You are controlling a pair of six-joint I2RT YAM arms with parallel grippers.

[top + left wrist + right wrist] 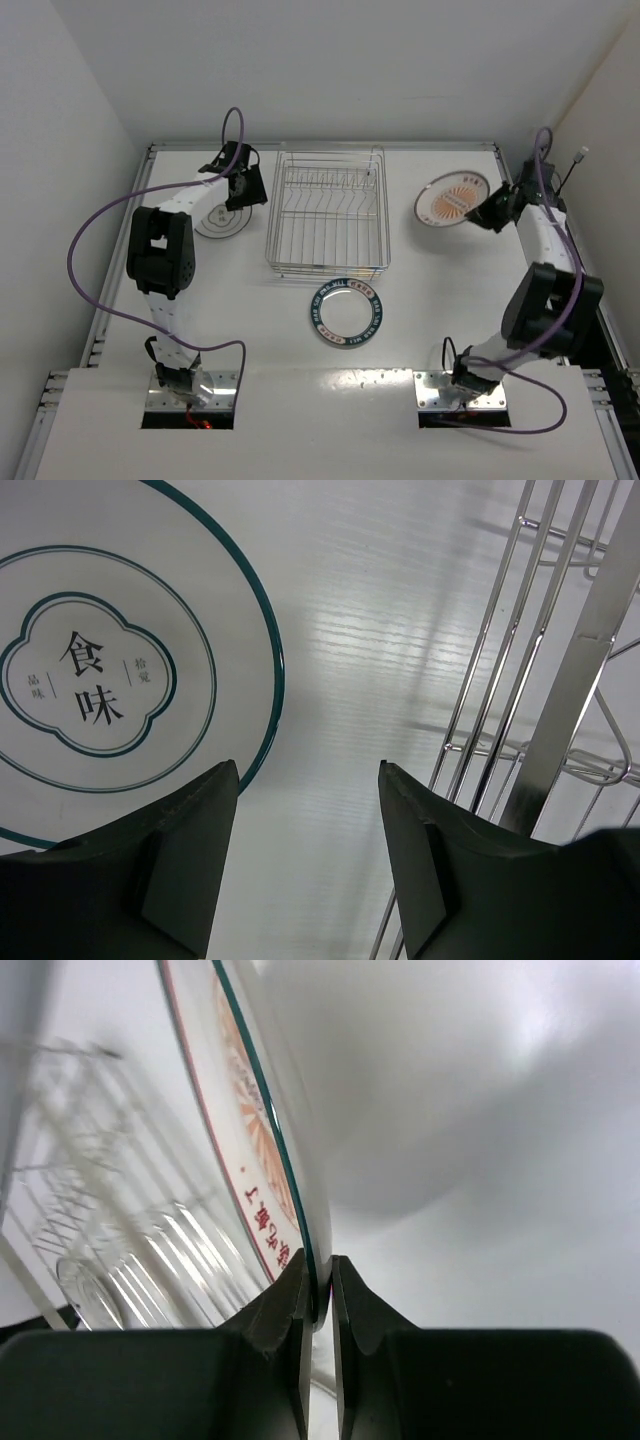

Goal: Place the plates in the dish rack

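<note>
3 plates (450,198) (346,311) (218,222), 1 rack (328,268), L+R pincers (245,190) (481,214)

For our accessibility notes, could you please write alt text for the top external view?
The right arm grips the rim of a tilted orange-striped plate, right of an empty wire dish rack. The left arm hovers beside a white plate left of the rack; a blue-rimmed plate lies in front.

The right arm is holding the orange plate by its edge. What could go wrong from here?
1. The right claw pinches the orange-striped plate only at its thin rim, tilted; it might slip or swivel in transit.
2. The left claw hangs open close beside the dish rack, next to the ringed plate; the arms could crowd each other there.
</note>
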